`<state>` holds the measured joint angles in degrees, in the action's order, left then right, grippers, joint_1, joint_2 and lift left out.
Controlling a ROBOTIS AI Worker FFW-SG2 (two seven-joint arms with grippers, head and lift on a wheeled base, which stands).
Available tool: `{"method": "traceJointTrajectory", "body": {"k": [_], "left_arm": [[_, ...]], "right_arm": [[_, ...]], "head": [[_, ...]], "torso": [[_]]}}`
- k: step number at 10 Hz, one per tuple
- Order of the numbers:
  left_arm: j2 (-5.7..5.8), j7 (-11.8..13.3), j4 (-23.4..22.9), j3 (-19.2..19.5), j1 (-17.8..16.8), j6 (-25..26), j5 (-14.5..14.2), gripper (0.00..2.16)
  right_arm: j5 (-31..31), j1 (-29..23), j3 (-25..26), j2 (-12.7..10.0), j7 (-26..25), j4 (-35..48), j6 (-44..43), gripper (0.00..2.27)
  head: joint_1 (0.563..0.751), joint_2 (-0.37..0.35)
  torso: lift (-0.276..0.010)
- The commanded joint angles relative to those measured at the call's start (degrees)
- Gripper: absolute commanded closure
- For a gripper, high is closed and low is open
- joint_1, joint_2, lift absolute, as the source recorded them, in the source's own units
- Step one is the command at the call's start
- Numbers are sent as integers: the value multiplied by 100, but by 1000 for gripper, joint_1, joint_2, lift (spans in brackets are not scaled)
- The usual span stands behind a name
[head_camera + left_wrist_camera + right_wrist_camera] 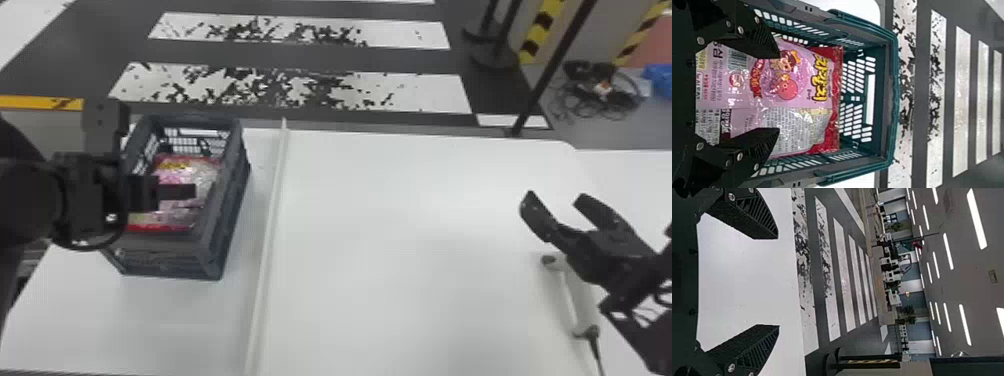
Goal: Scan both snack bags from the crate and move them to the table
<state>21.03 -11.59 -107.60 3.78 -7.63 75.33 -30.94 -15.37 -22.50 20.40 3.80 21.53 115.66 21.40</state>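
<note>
- A shiny pink plastic snack bag (789, 86) with red ends, yellow lettering and cartoon figures lies inside the slotted grey-and-teal plastic crate (160, 257); whether 2 bags are in there, I cannot tell.
- The black 2-fingered left gripper (185, 192) is over the crate's inside, above the bag. Its 2 fingers are spread, grasping nothing.
- The crate stands upright on the smooth white table (400, 250), toward its left end.
- Just to the right of the crate, a thin, raised white strip (270, 220) runs along the table.
- The black 2-fingered right gripper (556, 197) is well apart from the crate, to its right, released, with its 2 fingers wide apart.
- Also well to the crate's right, a white handheld scanner (577, 300) with a dark cable lies on the table, partly behind that gripper.
- Beyond the crate, white stripes (420, 92) cross the dark floor.
</note>
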Motion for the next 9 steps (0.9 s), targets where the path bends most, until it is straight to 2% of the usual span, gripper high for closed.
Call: {"method": "traceJointTrajectory", "body": {"k": [1,4,8,9], "left_arm": [[51,7,196,-35,-239,373,-26,36],[51,34,890,-114,-784,584,-88,36],[-28,218,1400,-387,-987,549,150,147],[-81,289,1672,-387,-1022,531,185,404]], "right_arm": [[16,0,-18,25,0,-9,0,120],[34,0,-9,42,-9,-35,0,120],[7,35,-9,121,-9,-123,18,120],[7,70,-27,121,0,-158,0,120]], "head": [[695,-10],[695,-4],[695,-9],[695,-13]], "torso": [[-87],[-87],[-87],[-87]]}}
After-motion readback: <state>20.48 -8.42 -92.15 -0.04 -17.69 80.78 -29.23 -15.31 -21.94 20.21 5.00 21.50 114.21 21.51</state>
